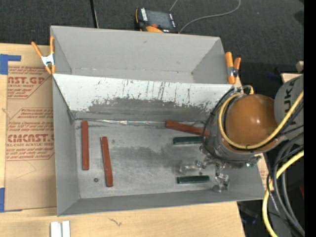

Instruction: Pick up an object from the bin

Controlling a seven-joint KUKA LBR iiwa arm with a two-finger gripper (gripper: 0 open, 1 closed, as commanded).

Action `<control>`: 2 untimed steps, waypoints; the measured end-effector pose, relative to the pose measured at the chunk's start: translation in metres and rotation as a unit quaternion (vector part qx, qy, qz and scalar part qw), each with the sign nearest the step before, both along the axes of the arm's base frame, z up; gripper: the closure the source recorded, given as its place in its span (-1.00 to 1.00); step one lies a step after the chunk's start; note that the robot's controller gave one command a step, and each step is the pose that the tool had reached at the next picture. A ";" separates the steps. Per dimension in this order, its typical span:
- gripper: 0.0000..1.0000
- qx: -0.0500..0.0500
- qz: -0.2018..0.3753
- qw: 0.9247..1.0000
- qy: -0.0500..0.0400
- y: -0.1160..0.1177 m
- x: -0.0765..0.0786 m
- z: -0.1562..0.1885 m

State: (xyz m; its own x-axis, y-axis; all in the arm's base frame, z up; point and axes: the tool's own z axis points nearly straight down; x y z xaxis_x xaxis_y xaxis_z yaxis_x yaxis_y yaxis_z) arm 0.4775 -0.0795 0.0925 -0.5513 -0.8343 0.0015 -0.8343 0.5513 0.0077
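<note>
Grey metal bin: one, open top, sloped walls, scuffed floor. It holds five loose bars, all lying flat and apart from one another.
Red-brown bars: three.
Left pair: the left red-brown flat bar and the second red-brown flat bar lie side by side at the left of the floor. Their long axes run near to far, and the second sits slightly nearer the front wall.
Third red-brown flat bar: far right, by the back wall. Its long axis runs left to right, with the right end dipping a little toward the front.
Dark green bars: two, both at the right of the floor, long axes left to right, roughly parallel.
Far dark green flat bar: just below the third red-brown one.
Near dark green flat bar: close to the front wall.
Claw: low at the right of the floor, between the two green bars, just beside the right end of the near one. Open or closed: cannot tell.
Arm: a brown-orange domed cover sits above the claw.
</note>
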 end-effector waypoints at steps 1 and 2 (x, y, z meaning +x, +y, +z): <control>-1.00 0.001 -0.038 0.999 -0.009 0.049 0.010 -0.022; 1.00 -0.001 -0.041 0.999 -0.004 0.047 0.007 -0.023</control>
State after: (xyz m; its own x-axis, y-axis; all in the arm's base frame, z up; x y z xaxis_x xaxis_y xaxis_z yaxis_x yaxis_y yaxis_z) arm 0.4845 -0.0326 0.0695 -0.6170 -0.7869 -0.0013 -0.7869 0.6170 0.0011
